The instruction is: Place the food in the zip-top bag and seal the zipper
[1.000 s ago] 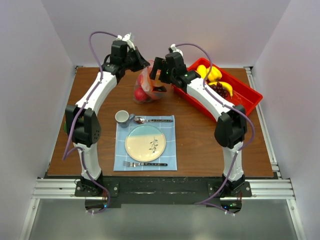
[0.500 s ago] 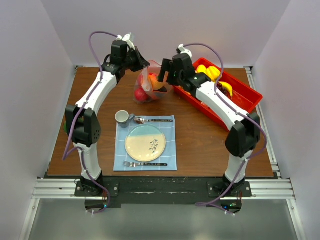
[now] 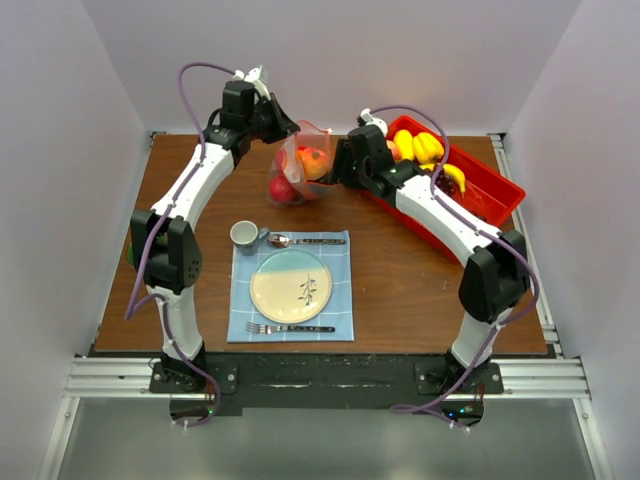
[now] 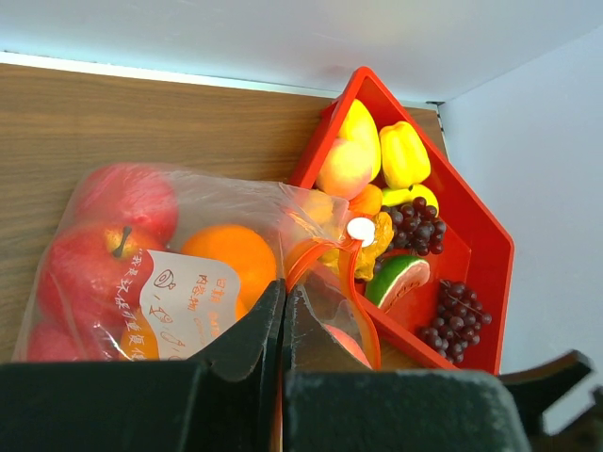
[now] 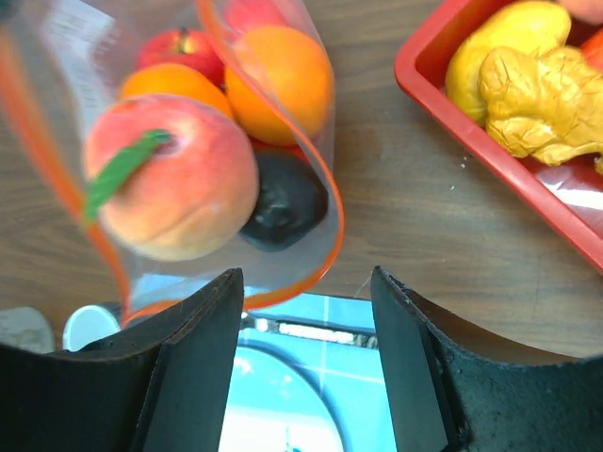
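The zip-top bag (image 3: 298, 175) stands at the back of the table with its mouth up, holding red apples (image 4: 122, 202) and oranges (image 4: 231, 252). My left gripper (image 4: 283, 294) is shut on the bag's mouth edge by the orange-red zipper (image 4: 350, 282) and holds it open. A peach (image 5: 174, 177) sits in the bag's mouth above an orange (image 5: 281, 68) and a dark fruit (image 5: 283, 215). My right gripper (image 5: 306, 282) is open and empty, just right of the bag (image 3: 338, 166). More food lies in the red tray (image 3: 488, 192): yellow pieces (image 5: 528, 85), grapes (image 4: 419, 226), a watermelon slice (image 4: 400, 278).
A blue placemat (image 3: 340, 300) in front carries a plate (image 3: 290, 285), a fork (image 3: 290, 328) and a spoon (image 3: 300, 240). A small cup (image 3: 245, 235) stands at its back left corner. White walls enclose the table.
My right gripper carried the peach over the bag's mouth, opened and let it go into the bag. It now sits a little lower and to the right. The left gripper has not moved.
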Controlling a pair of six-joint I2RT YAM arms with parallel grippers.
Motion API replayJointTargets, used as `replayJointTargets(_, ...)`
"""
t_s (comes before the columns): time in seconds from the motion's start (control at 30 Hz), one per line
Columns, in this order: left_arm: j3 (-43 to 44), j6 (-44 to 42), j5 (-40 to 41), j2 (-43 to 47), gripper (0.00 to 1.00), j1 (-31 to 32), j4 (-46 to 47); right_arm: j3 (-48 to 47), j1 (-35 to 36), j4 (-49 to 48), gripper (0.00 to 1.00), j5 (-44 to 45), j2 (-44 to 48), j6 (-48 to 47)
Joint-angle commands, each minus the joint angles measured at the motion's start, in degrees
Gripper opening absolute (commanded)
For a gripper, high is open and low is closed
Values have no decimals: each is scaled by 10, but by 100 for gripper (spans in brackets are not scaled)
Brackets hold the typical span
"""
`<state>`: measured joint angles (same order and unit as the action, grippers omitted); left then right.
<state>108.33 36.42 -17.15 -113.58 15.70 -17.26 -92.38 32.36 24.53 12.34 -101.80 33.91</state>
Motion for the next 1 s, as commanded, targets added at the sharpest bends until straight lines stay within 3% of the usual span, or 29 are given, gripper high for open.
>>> replayJointTargets(0.0,12,0,0,11,0,-5,27,-23,-5,-24,60,-3,-28,15)
replayJointTargets(0.1,14,-2,2,10,0,-5,24,-44,-7,-23,52,-4,-59,21)
replayJointTargets(0.2,14,-6,3,10,0,-5,21,-67,-12,-22,31,-9,-81,29)
replayJointTargets(0.23,14,-7,4,9,0,-5,20,-82,-12,-19,17,-8,-84,28)
replayJointTargets(0.33,28,-21,15,7,0,-6,4,-137,-12,8,0,4,-85,22)
replayJointTargets(0.53,77,-44,15,4,0,-5,-30,-275,-11,86,0,36,-105,-11)
replayJointTargets(0.73,73,-50,32,32,0,-5,-36,-391,-19,155,0,-2,-170,-27)
replayJointTargets(0.87,65,-50,28,32,0,-2,-47,-359,-28,133,0,-12,-154,-28)
replayJointTargets(0.97,56,-47,39,44,0,-5,-21,-387,-13,142,0,-44,-173,-38)
